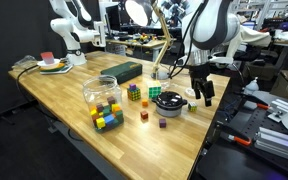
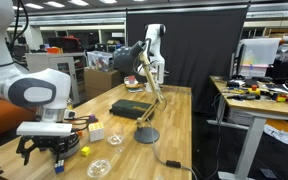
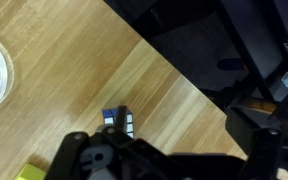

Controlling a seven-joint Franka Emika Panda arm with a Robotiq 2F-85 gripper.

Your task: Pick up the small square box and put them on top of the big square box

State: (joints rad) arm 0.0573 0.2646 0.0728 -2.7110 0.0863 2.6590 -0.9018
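Small box [image 3: 117, 120] lies free on the tabletop [image 3: 74, 70] near your end effector [image 1: 203, 98], which hangs open, apparently ready to descend on it

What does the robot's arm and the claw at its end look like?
The arm is built of smooth, rounded white shells, with darker grey bands where the sections join. At its end is a black gripper, boxier than the arm, with two short black fingers. The pictures are too small to show any markings, but loose black cables can be seen.

Wooden table [image 1: 64, 88] — green box [image 1: 122, 71], jar [image 1: 103, 100], small cubes [image 1: 144, 117].
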